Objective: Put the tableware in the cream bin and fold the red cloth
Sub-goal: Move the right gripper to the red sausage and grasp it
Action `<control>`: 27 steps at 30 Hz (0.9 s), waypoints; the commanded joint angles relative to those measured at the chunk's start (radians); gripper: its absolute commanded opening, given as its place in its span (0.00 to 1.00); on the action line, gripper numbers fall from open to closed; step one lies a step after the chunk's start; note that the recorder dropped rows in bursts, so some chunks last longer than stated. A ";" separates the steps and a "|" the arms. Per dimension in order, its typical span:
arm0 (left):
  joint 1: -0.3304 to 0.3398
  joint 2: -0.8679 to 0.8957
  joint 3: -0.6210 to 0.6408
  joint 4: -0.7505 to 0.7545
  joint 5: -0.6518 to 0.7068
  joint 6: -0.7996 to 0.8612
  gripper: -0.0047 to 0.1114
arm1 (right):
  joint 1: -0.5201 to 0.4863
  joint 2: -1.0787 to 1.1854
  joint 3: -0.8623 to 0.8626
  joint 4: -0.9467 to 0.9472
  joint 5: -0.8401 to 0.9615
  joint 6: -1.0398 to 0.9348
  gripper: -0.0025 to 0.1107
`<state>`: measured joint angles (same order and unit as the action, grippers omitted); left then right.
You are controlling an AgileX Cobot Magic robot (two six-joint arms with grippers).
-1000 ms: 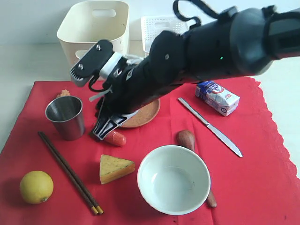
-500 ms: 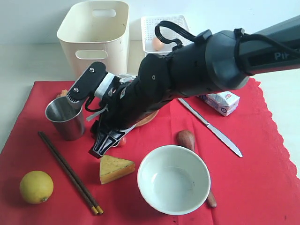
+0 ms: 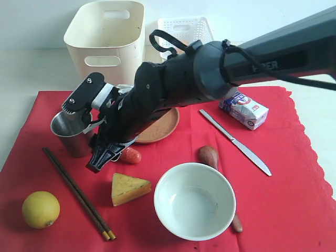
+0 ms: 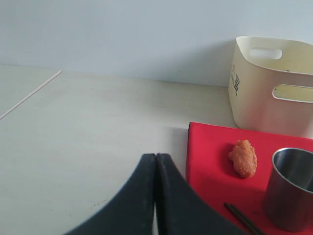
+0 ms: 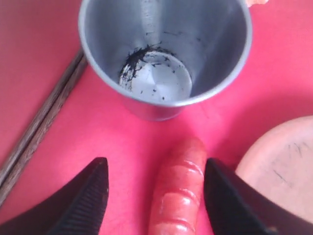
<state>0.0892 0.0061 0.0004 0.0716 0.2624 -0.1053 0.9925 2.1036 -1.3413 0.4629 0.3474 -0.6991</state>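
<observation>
My right gripper [image 5: 155,169] stands open low over the red cloth [image 3: 294,199], its fingers either side of a sausage [image 5: 178,191] without closing on it. Just beyond its tips is the upright, empty steel cup [image 5: 164,54]; in the exterior view the right gripper [image 3: 105,156] sits beside the cup [image 3: 71,137]. The clay plate [image 3: 163,126], pale bowl [image 3: 194,202], knife [image 3: 234,142], wooden spoon [image 3: 209,156] and chopsticks [image 3: 79,193] lie on the cloth. The cream bin [image 3: 107,37] stands behind. My left gripper [image 4: 155,159] is shut and empty over bare table.
Food lies on the cloth: a lemon [image 3: 40,209], a cheese wedge [image 3: 129,188], a milk carton [image 3: 243,109] and an orange fried piece [image 4: 243,157]. A white lattice basket [image 3: 184,29] stands beside the bin. My right arm crosses above the plate.
My right arm has swung left and lower, towards the cup. Its jaws have spread wider, and its fingertips have moved along the sausage nearer the cup.
</observation>
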 commanded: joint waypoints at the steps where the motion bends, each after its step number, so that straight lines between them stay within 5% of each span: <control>1: 0.004 -0.006 0.000 -0.003 -0.004 0.001 0.05 | -0.001 0.042 -0.065 -0.082 0.024 0.085 0.52; 16: 0.004 -0.006 0.000 -0.003 -0.004 0.001 0.05 | -0.001 0.077 -0.091 -0.215 0.155 0.154 0.51; 27: 0.004 -0.006 0.000 -0.003 -0.004 0.001 0.05 | -0.001 0.077 -0.091 -0.229 0.155 0.152 0.39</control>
<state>0.0892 0.0061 0.0004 0.0716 0.2624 -0.1053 0.9925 2.1827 -1.4238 0.2501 0.5019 -0.5501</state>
